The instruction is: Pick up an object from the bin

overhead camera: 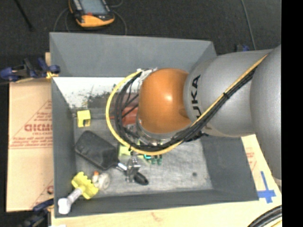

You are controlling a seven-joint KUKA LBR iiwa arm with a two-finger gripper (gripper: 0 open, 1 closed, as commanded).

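Observation:
My gripper (132, 166) reaches down near the front of the bin, mostly hidden under the arm's orange cover. It stands just right of the flat black head of a shovel-like tool lying at the bin's left. The tool's dark handle end lies right below the gripper on the floor. Small green bits (154, 160) sit just to its right, and a pale green scrap (124, 151) touches the tool head's right edge. I see nothing held by the gripper.
A yellow block (84, 117) rests at the left wall. A yellow and white toy (81, 187) and a small round thing (102, 180) lie in the front left corner. Something red (128, 116) shows behind the cables. The arm covers the bin's middle and right.

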